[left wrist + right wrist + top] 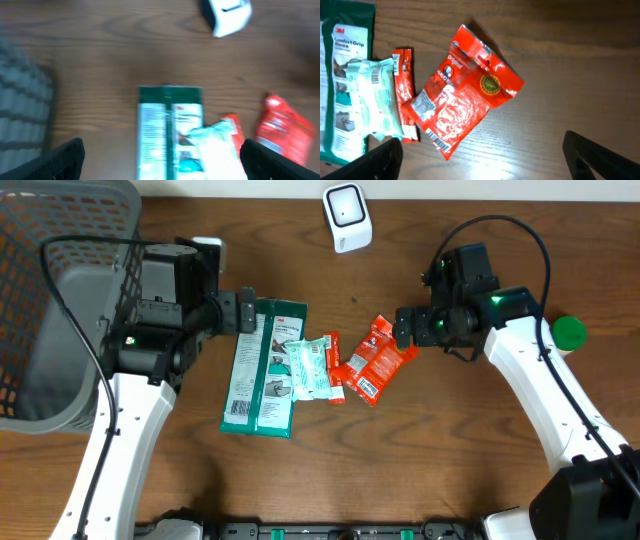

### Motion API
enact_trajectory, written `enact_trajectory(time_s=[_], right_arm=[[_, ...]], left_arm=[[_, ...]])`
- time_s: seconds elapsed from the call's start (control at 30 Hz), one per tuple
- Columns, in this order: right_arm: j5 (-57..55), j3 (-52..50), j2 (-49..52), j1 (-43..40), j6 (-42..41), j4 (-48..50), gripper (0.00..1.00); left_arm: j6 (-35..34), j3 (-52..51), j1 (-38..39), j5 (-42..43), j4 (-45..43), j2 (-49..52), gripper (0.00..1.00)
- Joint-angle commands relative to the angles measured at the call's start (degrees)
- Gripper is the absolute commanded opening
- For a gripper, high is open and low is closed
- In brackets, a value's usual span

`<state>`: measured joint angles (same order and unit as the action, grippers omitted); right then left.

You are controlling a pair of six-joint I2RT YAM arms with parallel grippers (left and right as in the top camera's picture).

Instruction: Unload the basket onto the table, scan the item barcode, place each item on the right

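— Which step are you on?

— The pick, I'd say; nothing is lifted yet. My left tool (248,312) hangs over the top edge of the green 3M Comfort Grip pack (262,370), spread wide and holding nothing. My right tool (403,328) is just as wide and just as empty, well to the right of that pack.

— And the item?

— 4 things lie flat on the table (450,460). A pale teal packet (310,367) overlaps the pack's right edge. Right of that is a thin red stick sachet (334,367). Farthest right of the pack is the red snack pouch (373,360), between the pack and my right tool. I judge the pouch is the one to take, though I cannot tell for certain.

— Next?

— Close on the pouch's edge without covering its barcode strip (435,137). Then lift it and turn that strip toward the white scanner (346,217), which stands beyond the pack's top right corner.
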<state>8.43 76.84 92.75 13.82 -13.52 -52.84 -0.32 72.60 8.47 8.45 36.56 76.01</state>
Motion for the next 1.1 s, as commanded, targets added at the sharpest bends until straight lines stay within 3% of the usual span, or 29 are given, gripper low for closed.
enact_trajectory(time_s=[0.0, 0.2, 0.33, 0.37, 0.43, 0.5, 0.53, 0.57, 0.77, 0.97, 1.07], right_arm=[[0.9, -0.7, 0.2, -0.2, -4.8, -0.3, 0.94], [3.9, -1.2, 0.2, -1.3, -4.8, -0.8, 0.89], [8.5, -1.2, 0.2, -3.8, -3.2, -0.8, 0.93], [8.8, -1.2, 0.2, -4.5, -3.1, -0.8, 0.96], [8.9, -1.2, 0.2, -5.7, -2.9, -0.9, 0.98], [9.4, -1.2, 0.2, -7.1, -1.7, -1.0, 0.98], [9.9, -1.2, 0.2, -7.6, -1.1, -1.0, 0.97], [10.8, -1.2, 0.2, -8.4, -0.7, -1.2, 0.96], [21.3, -2.6, 0.2, -14.0, 1.4, -1.8, 0.85], [23.8, -10.3, 0.2, -14.5, 1.4, 3.4, 0.76], [26.8, -14.9, 0.2, -14.5, 1.4, 8.9, 0.67]], left_arm=[[-1.5, -1.0, 1.2, 17.6, 0.6, 2.7, 1.0], [-1.6, -1.2, 6.9, 19.6, 0.5, 9.0, 1.0], [-1.5, -1.2, 9.8, 20.5, 0.4, 12.6, 1.0], [-1.6, -1.2, 10.7, 21.3, 0.0, 13.5, 0.95], [-2.3, -1.2, 12.5, 21.2, -1.0, 14.9, 0.6], [-4.6, -1.2, 14.6, 20.3, -2.3, 16.5, 0.32], [-5.9, -1.2, 15.9, 19.5, -3.1, 17.4, 0.19], [-6.9, -1.2, 17.1, 18.5, -3.7, 18.2, 0.14], [-7.6, -1.2, 26.0, 5.5, -7.6, 24.5, 0.12], [-7.5, -1.2, 28.9, 4.5, -11.0, 29.8, 0.11], [-7.5, -1.2, 28.9, 4.3, -12.4, 31.6, 0.1]])
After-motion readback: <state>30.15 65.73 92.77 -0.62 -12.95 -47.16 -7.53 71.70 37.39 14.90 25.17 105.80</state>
